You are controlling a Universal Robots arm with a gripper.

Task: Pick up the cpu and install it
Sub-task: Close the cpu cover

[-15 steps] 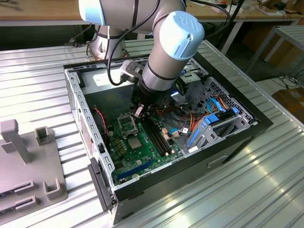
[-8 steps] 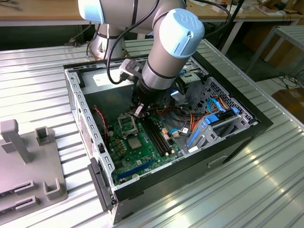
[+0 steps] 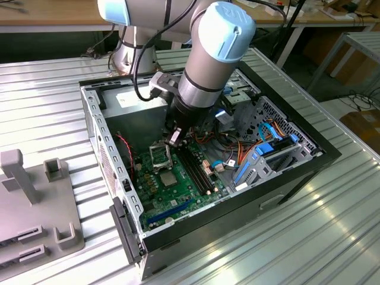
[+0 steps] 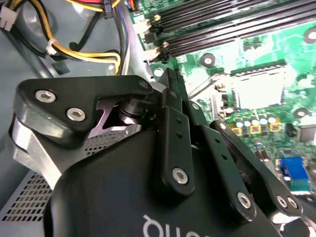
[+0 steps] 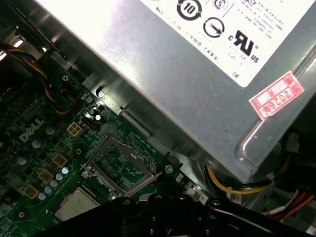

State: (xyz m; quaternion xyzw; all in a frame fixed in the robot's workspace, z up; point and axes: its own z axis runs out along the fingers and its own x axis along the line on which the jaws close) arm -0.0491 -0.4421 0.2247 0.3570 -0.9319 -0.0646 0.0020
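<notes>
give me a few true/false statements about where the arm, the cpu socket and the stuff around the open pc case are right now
1. The gripper is inside the open computer case. True.
2. The metal-framed socket sits on the green motherboard. True.
3. The case stands upright with its side panel closed. False: it lies on its side, open on top.
4. The grey fixture sits inside the case. False: it rests on the metal table, at the exterior view's left of the case.
5. The memory slots are beside the socket. True.

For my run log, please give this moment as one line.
end effector: above socket | cpu: seated in socket | socket: frame open | install: not done
</notes>
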